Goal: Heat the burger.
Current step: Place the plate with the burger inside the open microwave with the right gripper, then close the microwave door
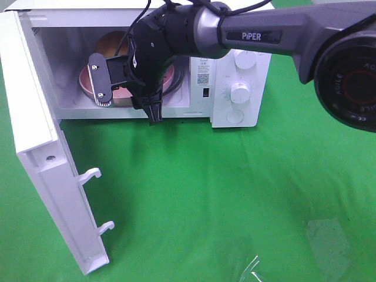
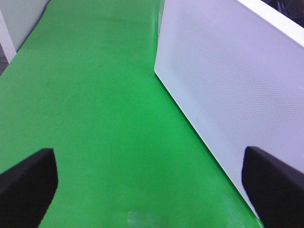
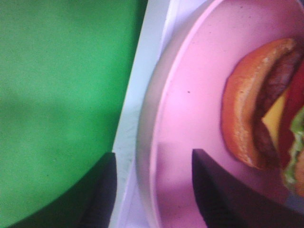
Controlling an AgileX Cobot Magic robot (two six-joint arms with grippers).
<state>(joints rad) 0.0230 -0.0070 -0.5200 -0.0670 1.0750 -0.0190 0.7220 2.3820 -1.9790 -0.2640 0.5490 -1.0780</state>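
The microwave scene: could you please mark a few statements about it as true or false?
1. The door of the microwave is open. True.
2. The burger sits on a pink plate inside the microwave. True.
3. The right fingers are shut on the burger. False: they stand apart, one on either side of the plate's rim.
4. The left fingers grip the door. False: they are spread wide with only green cloth between them, and the door is beside them.
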